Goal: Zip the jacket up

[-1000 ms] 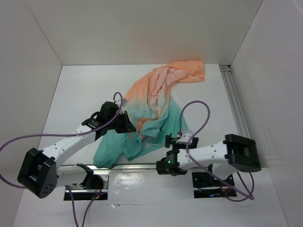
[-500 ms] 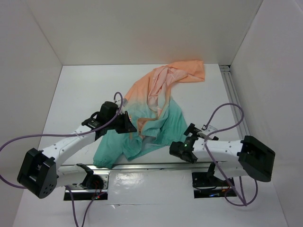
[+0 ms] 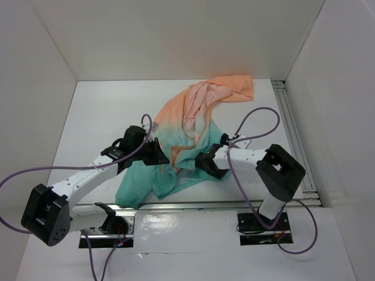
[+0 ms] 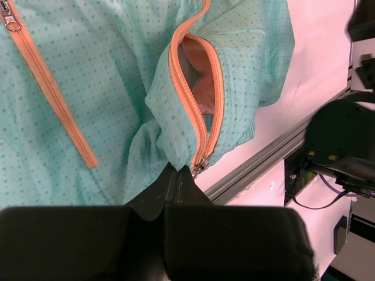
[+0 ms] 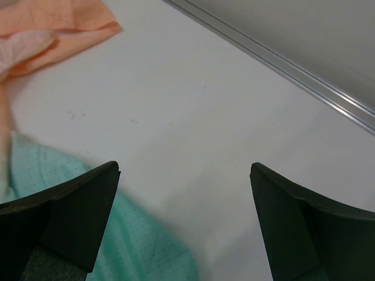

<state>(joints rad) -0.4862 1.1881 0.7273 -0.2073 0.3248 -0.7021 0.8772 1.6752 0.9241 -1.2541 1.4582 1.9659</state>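
Clenching the teal hem of the jacket (image 3: 193, 111) in the left jaws, just beside the slider (image 4: 200, 166). Lying crumpled mid-worktop (image 3: 99, 111), teal end near, peach end far right, zipper (image 4: 180, 96) gaping and running away from that pinch. Hovering released at the jacket's right edge, right jaws facing bare worktop, probably needing to come left for the slider.

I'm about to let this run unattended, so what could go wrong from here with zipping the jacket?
The left gripper pinches only a small fold of the jacket beside the zipper slider; that hold might slip under a pull. The right gripper is open over bare table with the slider outside its view, so it may grab loose fabric instead. The jacket lies bunched and its zipper tracks curve, which could snag.
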